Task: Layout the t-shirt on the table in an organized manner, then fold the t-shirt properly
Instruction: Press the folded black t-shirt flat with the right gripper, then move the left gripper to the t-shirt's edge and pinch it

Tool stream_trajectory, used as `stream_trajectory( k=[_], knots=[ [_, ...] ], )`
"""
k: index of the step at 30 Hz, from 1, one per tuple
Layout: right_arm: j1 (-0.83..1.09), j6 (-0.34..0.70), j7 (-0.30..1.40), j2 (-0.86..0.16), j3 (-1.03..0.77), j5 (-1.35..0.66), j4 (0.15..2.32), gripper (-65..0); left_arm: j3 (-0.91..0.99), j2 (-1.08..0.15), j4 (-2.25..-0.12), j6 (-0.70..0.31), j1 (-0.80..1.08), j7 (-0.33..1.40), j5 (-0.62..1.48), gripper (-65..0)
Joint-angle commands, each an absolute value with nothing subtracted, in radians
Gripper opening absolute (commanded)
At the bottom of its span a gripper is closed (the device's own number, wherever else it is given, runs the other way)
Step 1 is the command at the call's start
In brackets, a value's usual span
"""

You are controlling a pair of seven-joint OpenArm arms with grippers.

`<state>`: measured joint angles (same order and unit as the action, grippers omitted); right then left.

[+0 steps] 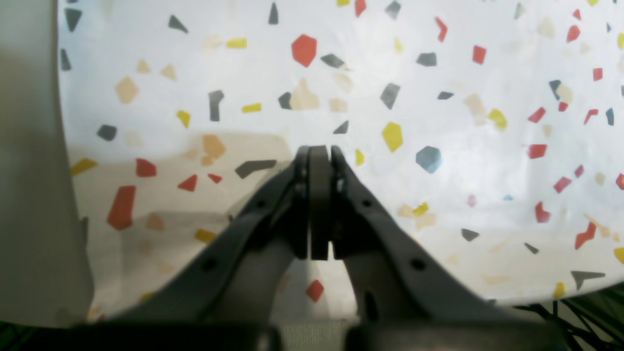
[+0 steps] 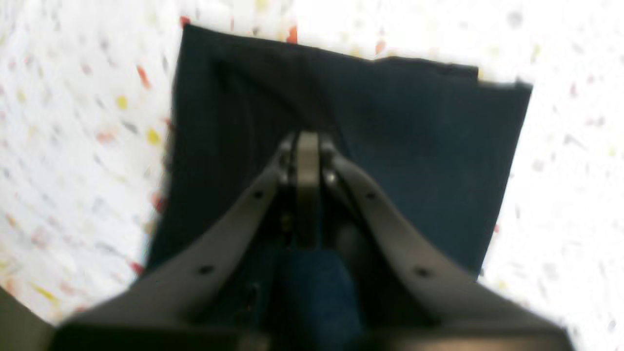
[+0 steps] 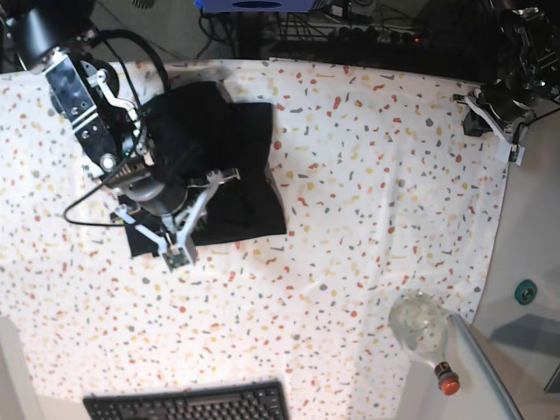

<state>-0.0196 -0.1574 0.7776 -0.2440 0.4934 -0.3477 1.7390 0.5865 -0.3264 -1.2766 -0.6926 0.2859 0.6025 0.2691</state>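
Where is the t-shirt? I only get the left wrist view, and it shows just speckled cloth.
Observer: The t-shirt lies folded in a rough rectangle on the table, at the base view's upper left.
Operator: Is the right pincer holding it?
Observer: The right pincer is over the shirt with its jaws together. Blur hides any pinched cloth.
Operator: Anything else around?
Observer: A keyboard at the near edge, and a clear bottle.
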Motion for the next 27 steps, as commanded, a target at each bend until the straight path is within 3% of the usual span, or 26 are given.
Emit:
stream_trajectory(
  k=[1, 3, 5, 12, 14, 16, 23, 27],
  knots=[
    [-0.041, -0.153, 0.779, -0.225, 0.498, -0.355, 1.753, -41.6, 0.593, -0.346, -1.291, -0.698, 0.286, 0.587, 0.282, -65.0],
    [-0.058, -0.153, 0.776, -0.193, 0.498, -0.355, 1.753, -28.4, 0.593, -0.346, -1.291, -0.698, 0.286, 0.587, 0.282, -65.0],
    [-0.084, -0.153, 0.756, -0.17, 0.51, -0.355, 1.733, -23.9, 0.593, -0.346, -1.29, -0.698, 0.286, 0.587, 0.282, -65.0],
    [-0.159, -0.153, 0.74, -0.143, 0.593, -0.355, 1.595, -38.6, 0.59, -0.334, -1.29, -0.698, 0.289, 0.587, 0.282, -65.0],
    [-0.073, -0.154, 0.742, -0.145, 0.513, -0.355, 1.666, -48.6, 0.556, -0.334, -1.291, -0.698, 0.292, 0.587, 0.282, -65.0],
    [0.044, -0.154, 0.742, -0.145, 0.394, -0.355, 1.747, -64.8, 0.524, -0.335, -1.296, -0.698, 0.295, 0.585, 0.282, -65.0],
    [0.361, -0.154, 0.656, -0.145, 0.088, -0.355, 1.865, -65.0, 0.36, -0.323, -1.313, -0.698, 0.274, 0.587, 0.289, -65.0],
    [0.44, -0.148, 0.585, -0.147, -0.048, -0.355, 1.86, -65.0, 0.321, -0.223, -1.402, -0.698, 0.252, 0.651, 0.311, -65.0]
  ],
)
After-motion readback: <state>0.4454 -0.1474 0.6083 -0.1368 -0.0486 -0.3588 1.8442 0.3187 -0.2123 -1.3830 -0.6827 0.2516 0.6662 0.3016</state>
